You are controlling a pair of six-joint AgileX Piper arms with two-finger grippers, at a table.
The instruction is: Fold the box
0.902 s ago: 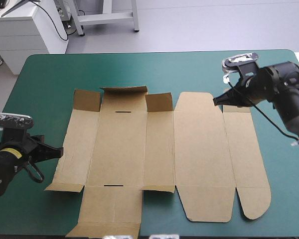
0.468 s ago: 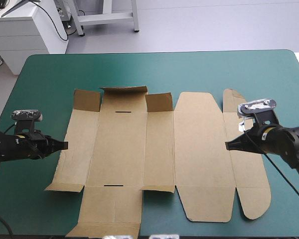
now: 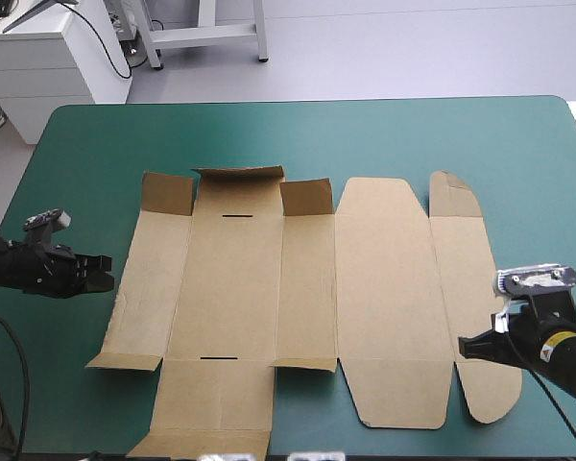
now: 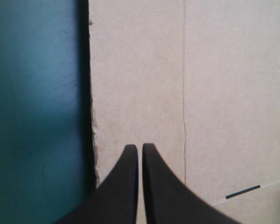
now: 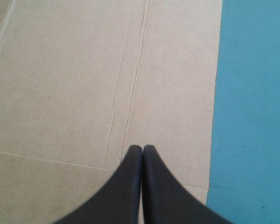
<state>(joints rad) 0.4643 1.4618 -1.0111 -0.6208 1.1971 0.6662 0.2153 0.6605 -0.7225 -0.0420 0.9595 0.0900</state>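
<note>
The brown box [image 3: 307, 298] lies as a flat cut sheet in the middle of the table, with three short flaps [image 3: 238, 180] at its far left part standing up a little. My left gripper [image 3: 104, 261] is shut and low at the sheet's left edge, its tip pointing at the left panel. In the left wrist view the gripper [image 4: 140, 146] sits over the box [image 4: 186, 84] just inside that edge. My right gripper [image 3: 464, 348] is shut over the near right panel. In the right wrist view the gripper [image 5: 142, 147] points along a crease in the box [image 5: 84, 70].
A band of teal-green cover [image 3: 365, 134] runs between the sheet and the table's far edge, with wider strips at the left [image 4: 37, 116] and right [image 5: 252, 116]. The sheet's near left flap [image 3: 206, 437] reaches the table's near edge.
My right gripper has come from the sheet's far right corner along the right panel toward the near edge. My left gripper has come down lower, staying at the left edge.
</note>
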